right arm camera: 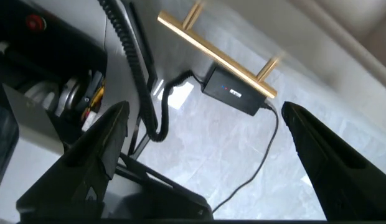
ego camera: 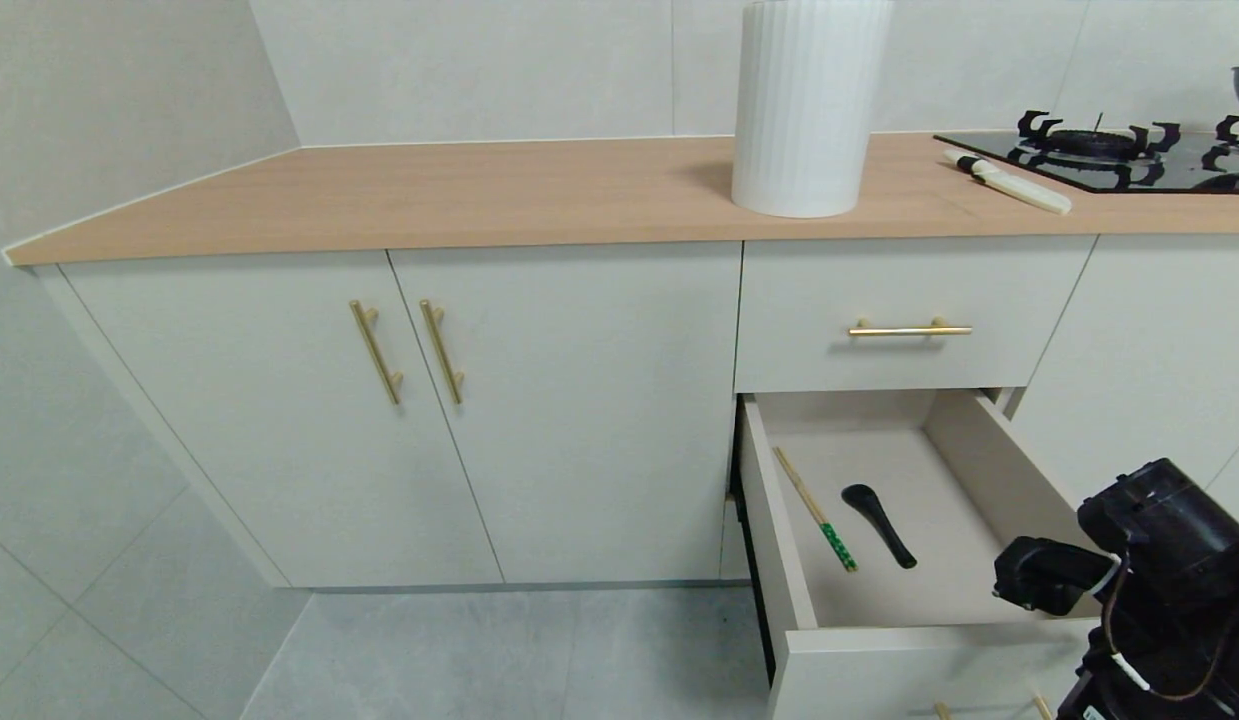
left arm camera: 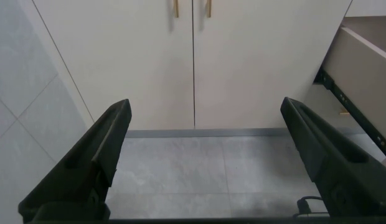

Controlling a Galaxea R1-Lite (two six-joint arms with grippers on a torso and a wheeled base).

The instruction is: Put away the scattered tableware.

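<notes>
right gripper (right arm camera: 204, 115) | jaws apart | gold handle (right arm camera: 218, 53), black cabled box (right arm camera: 233, 93) beyond

L/R end effectors (left arm camera: 204, 107) (right arm camera: 204, 109) (both splayed)

The right arm (ego camera: 1164, 545) is matte black, with a blocky housing and a thin dark cable (ego camera: 1106, 620) banded in white. The left end effector (left arm camera: 205, 112) and right end effector (right arm camera: 205, 115) each have two flat, black, tapering fingers (left arm camera: 93, 162).

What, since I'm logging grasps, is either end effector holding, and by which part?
Nothing: the left end effector and the right end effector are both open and empty.
</notes>
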